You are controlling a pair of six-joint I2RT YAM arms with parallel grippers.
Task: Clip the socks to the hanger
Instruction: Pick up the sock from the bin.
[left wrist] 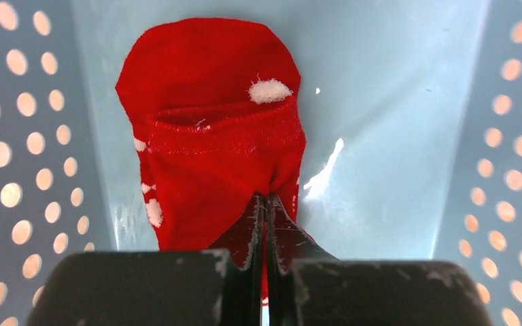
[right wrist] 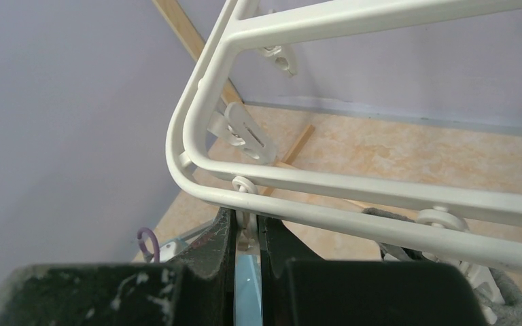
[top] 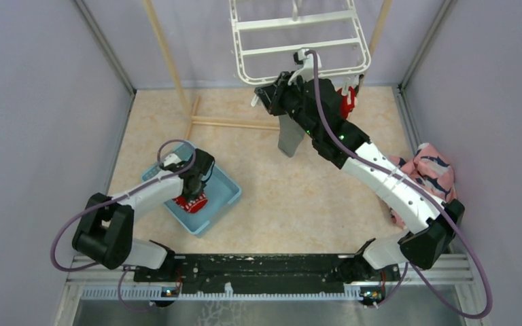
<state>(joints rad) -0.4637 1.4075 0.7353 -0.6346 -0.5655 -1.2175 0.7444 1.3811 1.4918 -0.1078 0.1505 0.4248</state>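
In the left wrist view my left gripper (left wrist: 266, 198) is shut on the middle part of a red sock (left wrist: 211, 102) with white trim. That sock lies flat on the floor of a light blue basket (left wrist: 394, 136). From above, the left gripper (top: 192, 195) reaches down into the basket (top: 225, 191) over the red sock (top: 193, 205). My right gripper (right wrist: 247, 227) is shut on a small white clip under the near left corner of the white hanger (right wrist: 353, 197). In the top view the right gripper (top: 264, 95) sits at the hanger (top: 272, 49). A grey sock (top: 290, 139) and another red sock (top: 346, 103) hang there.
A pink cloth with dark prints (top: 429, 170) lies at the right by the right arm. Wooden poles of a rack (top: 234, 123) cross the floor and rise at the back. More white clips (right wrist: 248, 132) dangle from the hanger's rim. Grey walls close in three sides.
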